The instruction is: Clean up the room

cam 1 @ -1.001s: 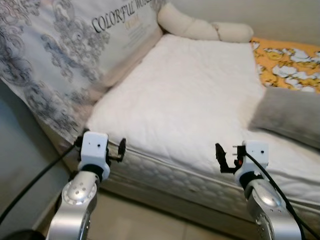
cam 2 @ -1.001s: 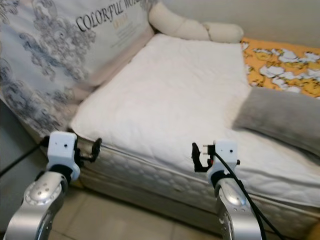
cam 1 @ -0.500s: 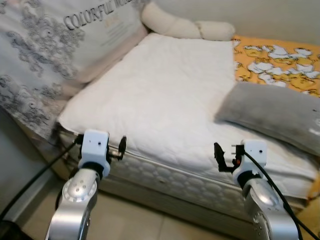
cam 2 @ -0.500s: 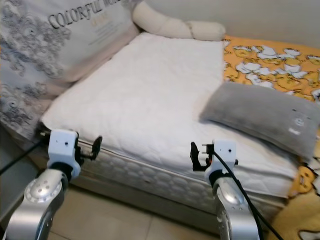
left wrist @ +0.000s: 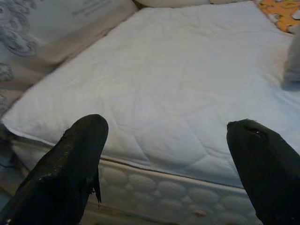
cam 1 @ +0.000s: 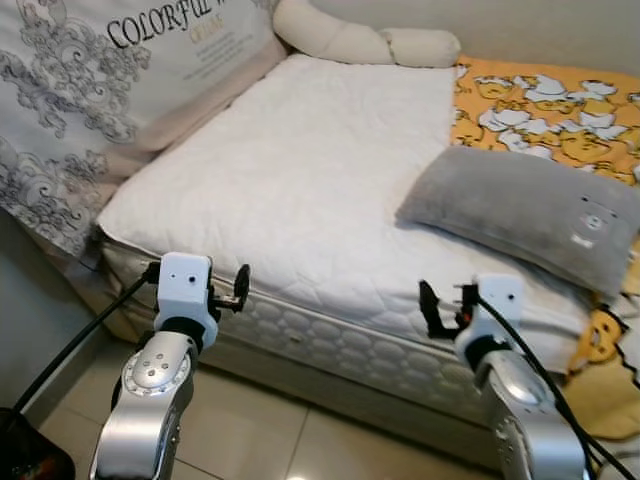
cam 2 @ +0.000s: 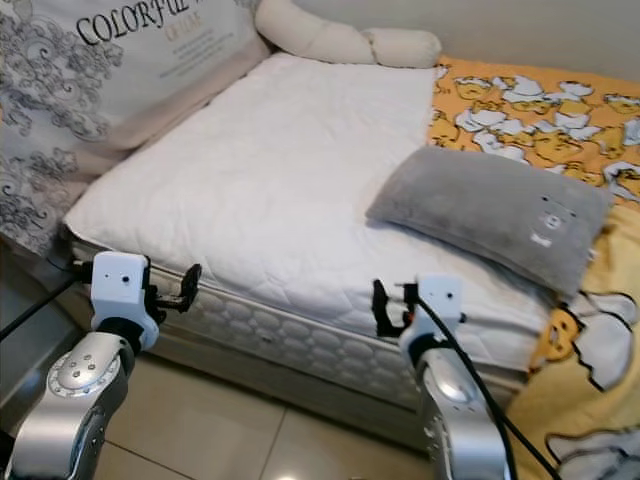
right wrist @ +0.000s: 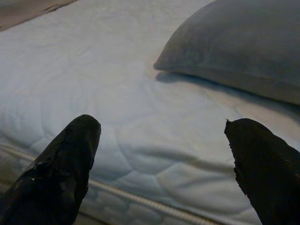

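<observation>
A grey pillow [cam 1: 520, 205] with a small bear patch lies on the right side of the white mattress [cam 1: 300, 170], its far end resting on a yellow duck-print blanket [cam 1: 550, 90]. My left gripper [cam 1: 240, 285] is held open in front of the mattress's near edge, with nothing between its fingers [left wrist: 84, 140]. My right gripper [cam 1: 430, 305] is open too, just short of the bed edge and below the pillow's near left corner [right wrist: 168, 61]. Neither gripper touches anything.
A large patterned cover printed "COLORFUL" [cam 1: 90, 90] is piled against the bed's left side. A cream bolster [cam 1: 350, 40] lies at the far end. The yellow blanket hangs over the right front corner [cam 2: 590, 370]. A tiled floor [cam 1: 250, 430] lies below, with a dark object [cam 1: 30, 460] at the left.
The whole view has swung to the right, bringing more of the grey pillow and yellow blanket into sight. Both grippers stay open but have moved, the right one also a little lower.
</observation>
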You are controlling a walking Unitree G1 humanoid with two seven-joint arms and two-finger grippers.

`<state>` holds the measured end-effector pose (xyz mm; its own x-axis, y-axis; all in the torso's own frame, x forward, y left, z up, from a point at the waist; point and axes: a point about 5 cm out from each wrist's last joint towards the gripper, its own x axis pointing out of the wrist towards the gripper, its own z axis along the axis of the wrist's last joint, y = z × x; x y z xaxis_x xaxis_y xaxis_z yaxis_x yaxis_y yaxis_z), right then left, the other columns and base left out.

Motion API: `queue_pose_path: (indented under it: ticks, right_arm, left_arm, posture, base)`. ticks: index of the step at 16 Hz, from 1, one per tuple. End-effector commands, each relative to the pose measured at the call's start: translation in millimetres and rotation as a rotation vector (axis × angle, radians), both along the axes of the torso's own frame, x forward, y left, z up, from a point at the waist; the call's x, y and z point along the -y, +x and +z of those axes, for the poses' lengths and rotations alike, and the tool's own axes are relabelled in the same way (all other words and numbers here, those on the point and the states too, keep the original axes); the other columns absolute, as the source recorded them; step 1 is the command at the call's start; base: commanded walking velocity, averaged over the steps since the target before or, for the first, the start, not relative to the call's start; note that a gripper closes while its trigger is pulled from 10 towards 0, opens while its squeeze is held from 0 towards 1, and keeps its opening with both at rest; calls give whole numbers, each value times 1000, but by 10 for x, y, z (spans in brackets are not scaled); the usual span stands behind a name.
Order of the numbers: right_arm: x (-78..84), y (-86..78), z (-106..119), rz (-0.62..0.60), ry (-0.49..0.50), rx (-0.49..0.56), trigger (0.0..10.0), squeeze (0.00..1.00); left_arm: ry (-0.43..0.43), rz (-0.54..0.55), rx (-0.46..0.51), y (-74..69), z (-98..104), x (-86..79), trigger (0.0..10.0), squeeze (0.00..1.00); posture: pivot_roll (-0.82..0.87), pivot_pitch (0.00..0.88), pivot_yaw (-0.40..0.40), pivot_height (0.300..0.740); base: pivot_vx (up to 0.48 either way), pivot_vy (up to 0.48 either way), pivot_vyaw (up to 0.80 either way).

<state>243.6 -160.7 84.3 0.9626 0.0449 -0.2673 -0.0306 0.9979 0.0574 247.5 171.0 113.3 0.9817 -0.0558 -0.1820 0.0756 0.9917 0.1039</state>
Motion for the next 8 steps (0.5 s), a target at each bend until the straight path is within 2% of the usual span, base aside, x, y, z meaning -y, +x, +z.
queue_pose_path:
  ticks: [1,7,8]
  right_arm:
    - [-22,26,19,7,7,5,10000,0]
    - [64,109,51,-26,0,27,10000,0]
    - [70,128,63,-24,-2,34,10000,0]
  left_arm:
    - [-6,1,-4,6,-10,-8,10000,0]
    - [-4,-19,-12,7,-21,11,10000,0]
    - [-7,-12,-9,0,-13,0,10000,0]
  posture:
    - [-107,9,-6,740]
    - [-91,5,-10,740]
    - [-90,3,-10,740]
  base:
    - [349,0,-781]
    - [354,0,-784]
    - [360,0,-438]
